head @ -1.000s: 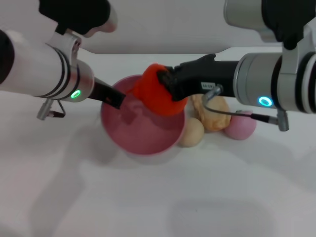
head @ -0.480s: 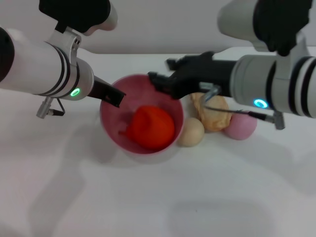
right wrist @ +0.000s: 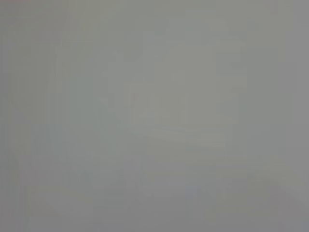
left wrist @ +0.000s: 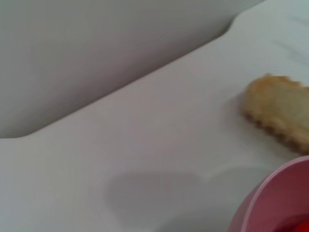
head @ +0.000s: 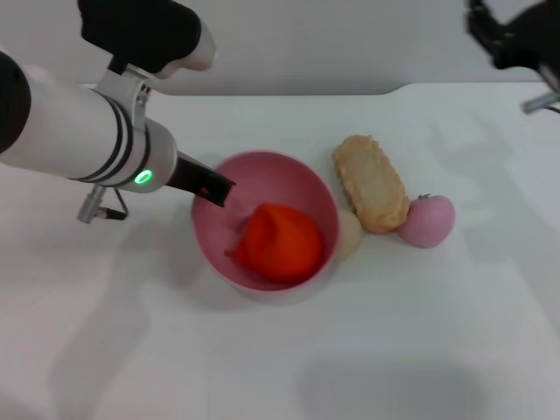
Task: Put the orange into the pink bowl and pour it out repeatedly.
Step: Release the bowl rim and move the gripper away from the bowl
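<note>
The left gripper (head: pixel 214 186) sits at the pink bowl (head: pixel 302 179)'s left rim, its dark finger touching or clamping the edge; whether it is clenched on the rim I cannot tell, since only one finger shows and the rest hides behind the wrist. The orange (head: pixel 282 242) lies inside the bowl, toward the near wall, so the step in hand looks like the pour. To do it well, the grip on the rim should be firm before any lift, and the tilt should go toward the bare table (head: pixel 262 350) in front (not toward the crowded right side), slowly enough that the soft fruit rolls out rather than jumps.

Just right of the bowl, a small beige ball (head: pixel 350 234) is mostly hidden behind the rim. Beyond it lie a bread-like toy (head: pixel 371 181) and a pink round fruit (head: pixel 427 220), touching each other.

At the far upper right, the right gripper (head: pixel 490 35) is cut off by the frame edge; its fingers cannot be judged. The right wrist view shows only blank grey, and the left wrist view catches just a sliver of bowl rim and bread.
</note>
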Motion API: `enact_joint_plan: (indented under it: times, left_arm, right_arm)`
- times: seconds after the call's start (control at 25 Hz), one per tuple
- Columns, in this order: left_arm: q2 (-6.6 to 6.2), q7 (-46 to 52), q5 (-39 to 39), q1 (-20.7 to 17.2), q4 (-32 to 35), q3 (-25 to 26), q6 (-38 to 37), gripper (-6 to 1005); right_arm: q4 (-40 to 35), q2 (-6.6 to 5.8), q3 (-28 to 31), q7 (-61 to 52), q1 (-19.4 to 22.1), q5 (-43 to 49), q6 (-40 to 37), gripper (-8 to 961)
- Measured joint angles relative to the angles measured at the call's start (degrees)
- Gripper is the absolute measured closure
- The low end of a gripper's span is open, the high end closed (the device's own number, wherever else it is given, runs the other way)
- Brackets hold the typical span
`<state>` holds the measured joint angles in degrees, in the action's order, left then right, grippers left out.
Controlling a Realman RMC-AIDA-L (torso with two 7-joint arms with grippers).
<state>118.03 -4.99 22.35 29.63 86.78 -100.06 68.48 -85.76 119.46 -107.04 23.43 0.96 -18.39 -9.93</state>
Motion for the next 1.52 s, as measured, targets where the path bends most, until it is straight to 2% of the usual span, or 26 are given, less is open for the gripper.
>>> enact_joint_plan:
  times: [0.04,0.2,0.36,0.68,1.28,1.52]
  left_arm:
    - [0.00,-0.29,1.00,0.16,-0.01,0.06,0.23,877]
    - [0.17,0.36,2.51,1.46,-0.33,0.02,2.56,876]
    - [0.29,1.62,2.64,2.87,-1.93,-0.82,3.31,874]
    - [0.44,2.69,2.87,5.39,-8.93,-1.04,2.18,871]
    - [0.21,2.25,5.55,5.75,-13.70,-0.39,-2.23,866]
    - [0.28,2.60,5.50,5.14,-14.18,-0.90,-5.98,864]
  right_arm:
    - [3.76,0.00,-0.41,-0.17,1.52,0.52,-7.88,267]
    - [6.35,0.09,-0.92,-0.75,3.10,-1.24,-11.56,262]
    - [8.83,0.08,-1.54,-0.79,3.49,-4.50,-11.65,255]
    - [9.85,-0.02,-2.11,-0.83,3.39,-5.25,-11.38,235]
    - [12.76,-0.34,-1.90,-2.39,1.59,-7.54,-10.62,195]
    - [12.71,-0.75,-0.72,-5.81,0.41,-7.54,-4.81,180]
